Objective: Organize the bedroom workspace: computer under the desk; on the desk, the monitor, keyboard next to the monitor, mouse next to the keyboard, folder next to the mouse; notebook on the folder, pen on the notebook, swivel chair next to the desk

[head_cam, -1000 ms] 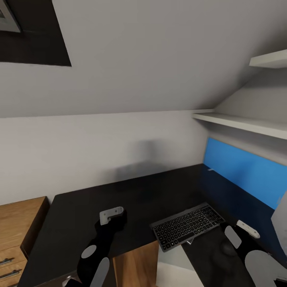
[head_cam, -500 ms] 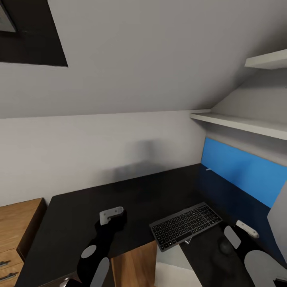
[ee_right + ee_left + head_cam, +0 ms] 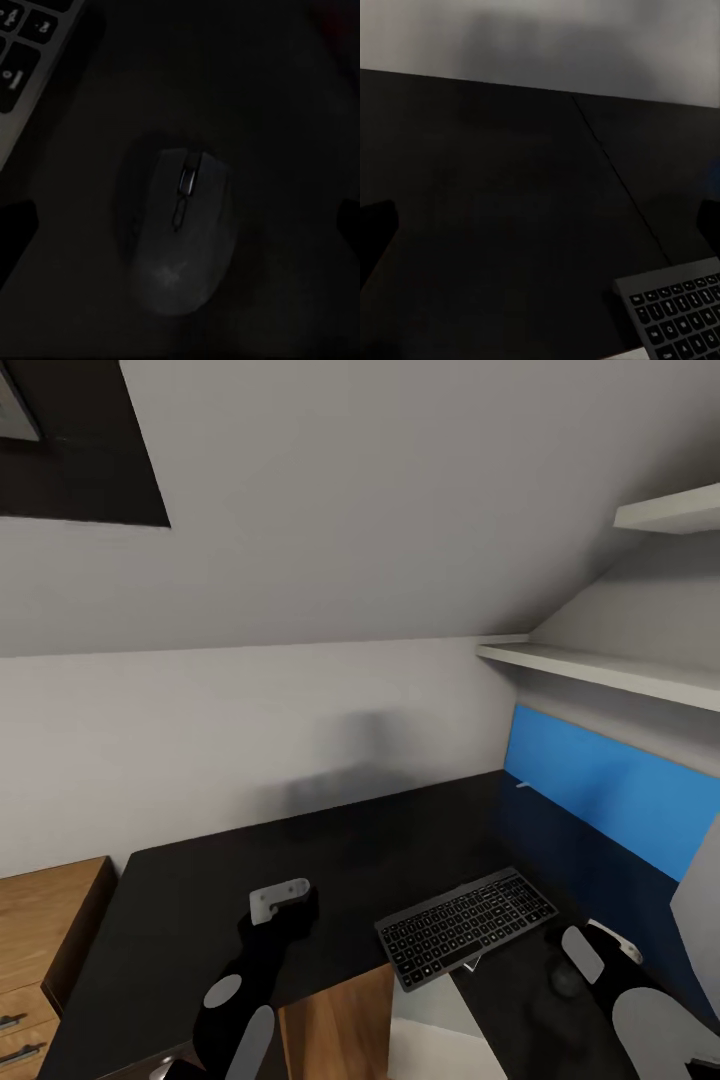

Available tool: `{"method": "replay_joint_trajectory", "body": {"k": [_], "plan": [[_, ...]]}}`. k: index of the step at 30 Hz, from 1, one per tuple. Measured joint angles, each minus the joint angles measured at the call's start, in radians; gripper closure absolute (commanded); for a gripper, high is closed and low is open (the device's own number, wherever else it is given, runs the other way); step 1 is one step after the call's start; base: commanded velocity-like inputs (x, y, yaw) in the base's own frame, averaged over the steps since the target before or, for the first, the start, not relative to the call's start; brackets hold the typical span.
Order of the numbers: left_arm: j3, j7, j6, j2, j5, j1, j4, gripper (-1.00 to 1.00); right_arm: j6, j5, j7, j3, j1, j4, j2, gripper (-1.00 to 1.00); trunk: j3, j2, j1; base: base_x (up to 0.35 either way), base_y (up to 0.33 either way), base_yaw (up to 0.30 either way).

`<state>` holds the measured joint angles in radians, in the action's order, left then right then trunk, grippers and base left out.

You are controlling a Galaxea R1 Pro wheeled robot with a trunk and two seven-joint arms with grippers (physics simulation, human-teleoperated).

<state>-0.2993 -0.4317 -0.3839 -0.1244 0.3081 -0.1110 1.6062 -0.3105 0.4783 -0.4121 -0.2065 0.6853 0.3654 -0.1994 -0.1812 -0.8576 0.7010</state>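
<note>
Mouse [image 3: 184, 240] centred under my wide right pincer [image 3: 180, 217], keyboard [image 3: 30, 52] at 10 o'clock; I'd descend straight.

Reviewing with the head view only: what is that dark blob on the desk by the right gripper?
Observer: A mouse, its scroll wheel plain in the right wrist view, lying flat on the desk.
Operator: Is the right gripper holding it?
Observer: No. Its fingers stand wide apart on either side, clear of the mouse.
Operator: And the left gripper?
Observer: Open too, over bare desk, with the keyboard corner at its lower right.
</note>
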Motion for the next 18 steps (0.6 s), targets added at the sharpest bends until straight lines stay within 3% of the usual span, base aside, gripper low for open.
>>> {"method": "replay_joint_trajectory", "body": {"k": [5, 18], "plan": [[-0.001, 0.000, 0.000, 0.000, 0.000, 0.000, 0.000, -1.00, -0.002, 0.000, 0.000, -0.001, 0.000, -0.001, 0.000, -1.00, 0.000, 0.000, 0.000, 0.000, 0.000, 0.000], [-0.001, 0.000, 0.000, 0.000, 0.000, 0.000, 0.000, -1.00, -0.003, 0.000, 0.000, 0.000, 0.000, -0.001, 0.000, -1.00, -0.041, -0.091, 0.050, 0.000, 0.000, 0.000]]}}
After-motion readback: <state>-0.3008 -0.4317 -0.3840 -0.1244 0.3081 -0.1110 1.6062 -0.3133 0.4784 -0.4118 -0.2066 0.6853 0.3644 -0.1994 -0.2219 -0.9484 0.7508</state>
